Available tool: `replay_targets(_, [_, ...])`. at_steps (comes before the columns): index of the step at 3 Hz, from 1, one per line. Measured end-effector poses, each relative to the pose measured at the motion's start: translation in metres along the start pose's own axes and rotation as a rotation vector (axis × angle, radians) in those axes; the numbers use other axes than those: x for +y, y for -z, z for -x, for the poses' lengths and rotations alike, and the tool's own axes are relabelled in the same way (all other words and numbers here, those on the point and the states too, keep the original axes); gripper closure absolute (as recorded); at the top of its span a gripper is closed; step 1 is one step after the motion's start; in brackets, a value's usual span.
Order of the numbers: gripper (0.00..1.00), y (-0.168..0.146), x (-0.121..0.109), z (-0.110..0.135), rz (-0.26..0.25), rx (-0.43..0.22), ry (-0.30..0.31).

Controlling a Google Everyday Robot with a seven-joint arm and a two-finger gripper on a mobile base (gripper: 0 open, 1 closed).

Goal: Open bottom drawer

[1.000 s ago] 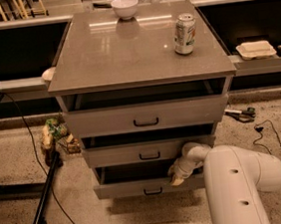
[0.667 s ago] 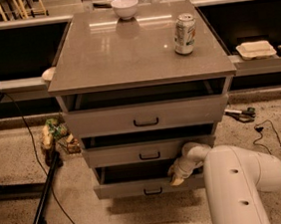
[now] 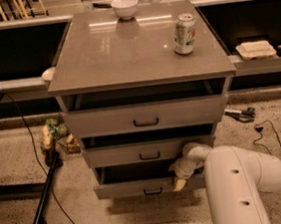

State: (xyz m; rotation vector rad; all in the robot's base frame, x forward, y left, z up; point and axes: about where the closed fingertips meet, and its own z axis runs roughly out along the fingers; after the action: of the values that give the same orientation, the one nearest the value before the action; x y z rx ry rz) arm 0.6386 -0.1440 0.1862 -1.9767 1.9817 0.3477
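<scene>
The bottom drawer (image 3: pixel 123 189) is the lowest of three grey-beige fronts, with a small dark bar handle (image 3: pixel 153 191) at its centre. A dark gap shows above its front. My gripper (image 3: pixel 179 178) reaches in from the right, at the drawer's upper edge just right of the handle. A yellowish fingertip (image 3: pixel 179 184) lies against the drawer front. My white arm (image 3: pixel 238 184) fills the lower right and hides the drawer's right end.
The middle drawer (image 3: pixel 149 151) and top drawer (image 3: pixel 146 116) sit above. A white bowl (image 3: pixel 125 7) and a soda can (image 3: pixel 183 27) stand on the cabinet top (image 3: pixel 124 50). A black pole (image 3: pixel 45 196) and cables (image 3: pixel 267 125) lie on the floor at the sides.
</scene>
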Motion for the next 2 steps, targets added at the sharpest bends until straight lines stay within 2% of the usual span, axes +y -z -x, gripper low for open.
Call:
replay_targets(1, [0.0, 0.0, 0.0, 0.0, 0.001, 0.0, 0.0])
replay_targets(2, [0.0, -0.012, 0.018, 0.0, 0.072, 0.017, -0.006])
